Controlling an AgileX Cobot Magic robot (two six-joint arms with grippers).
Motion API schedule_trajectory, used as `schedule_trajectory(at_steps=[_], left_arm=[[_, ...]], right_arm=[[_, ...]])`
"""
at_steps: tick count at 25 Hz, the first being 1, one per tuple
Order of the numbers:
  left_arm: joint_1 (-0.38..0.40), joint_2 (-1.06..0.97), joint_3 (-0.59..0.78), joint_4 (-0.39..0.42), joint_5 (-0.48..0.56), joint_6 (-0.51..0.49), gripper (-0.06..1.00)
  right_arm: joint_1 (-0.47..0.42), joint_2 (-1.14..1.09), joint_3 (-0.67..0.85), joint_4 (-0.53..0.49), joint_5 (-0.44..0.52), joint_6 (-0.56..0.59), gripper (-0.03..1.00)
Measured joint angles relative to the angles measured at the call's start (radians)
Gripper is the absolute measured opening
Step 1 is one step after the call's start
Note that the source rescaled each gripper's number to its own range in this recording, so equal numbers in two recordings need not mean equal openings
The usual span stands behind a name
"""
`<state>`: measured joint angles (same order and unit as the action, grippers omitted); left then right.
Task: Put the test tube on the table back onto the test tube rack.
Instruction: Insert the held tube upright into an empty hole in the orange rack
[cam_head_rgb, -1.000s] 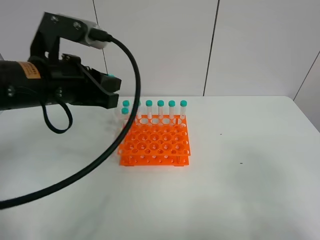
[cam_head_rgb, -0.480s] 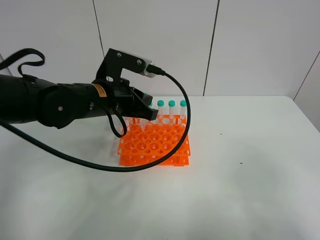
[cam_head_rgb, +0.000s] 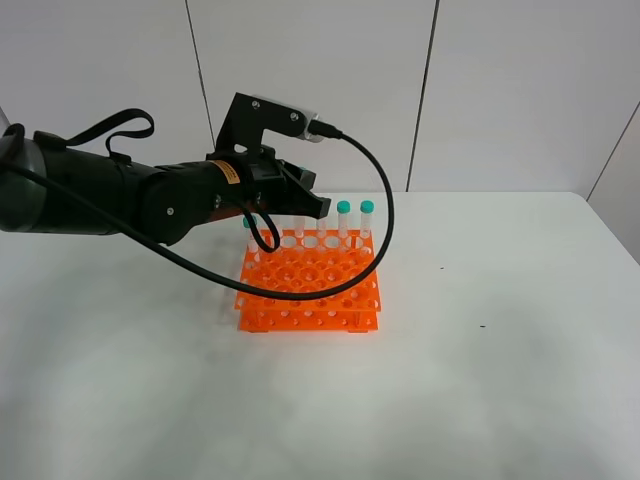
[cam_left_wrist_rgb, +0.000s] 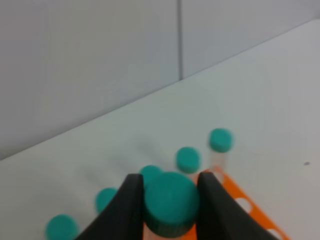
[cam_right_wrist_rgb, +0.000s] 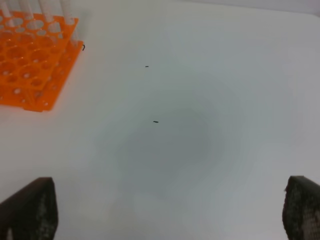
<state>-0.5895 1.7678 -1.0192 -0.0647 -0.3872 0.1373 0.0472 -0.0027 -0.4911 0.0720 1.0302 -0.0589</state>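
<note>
My left gripper (cam_left_wrist_rgb: 169, 190) is shut on the test tube (cam_left_wrist_rgb: 170, 202); its teal cap sits between the two black fingers (cam_left_wrist_rgb: 127, 207). In the high view this gripper (cam_head_rgb: 305, 207) hovers over the back row of the orange test tube rack (cam_head_rgb: 310, 290), and the arm hides the held tube. Other teal-capped tubes (cam_head_rgb: 355, 208) stand upright in that back row, and their caps (cam_left_wrist_rgb: 187, 159) show just beyond the held one in the left wrist view. My right gripper (cam_right_wrist_rgb: 167, 210) is open above the bare white table (cam_right_wrist_rgb: 200, 100), well away from the rack (cam_right_wrist_rgb: 30, 65).
A black cable (cam_head_rgb: 370, 200) loops from the left wrist camera down in front of the rack. The table (cam_head_rgb: 500, 350) runs wide and white to the right of the rack. A grey panelled wall (cam_head_rgb: 500, 90) stands behind it.
My left arm has swung right and further out, from left of the rack to over its back row. The gripper stayed shut. The right gripper has not changed.
</note>
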Motion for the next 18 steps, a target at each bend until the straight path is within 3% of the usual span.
schedule_trajectory(at_steps=[6, 12, 18], left_arm=[[0.07, 0.009, 0.0, 0.0, 0.001, 0.0, 0.0], [0.061, 0.045, 0.0, 0.0, -0.007, -0.073, 0.0], [0.061, 0.069, 0.0, 0.0, -0.047, -0.077, 0.0]], right_arm=[[0.0, 0.0, 0.0, 0.0, 0.0, 0.0, 1.0], [0.0, 0.0, 0.0, 0.0, 0.0, 0.0, 1.0], [0.0, 0.0, 0.0, 0.002, 0.0, 0.0, 1.0]])
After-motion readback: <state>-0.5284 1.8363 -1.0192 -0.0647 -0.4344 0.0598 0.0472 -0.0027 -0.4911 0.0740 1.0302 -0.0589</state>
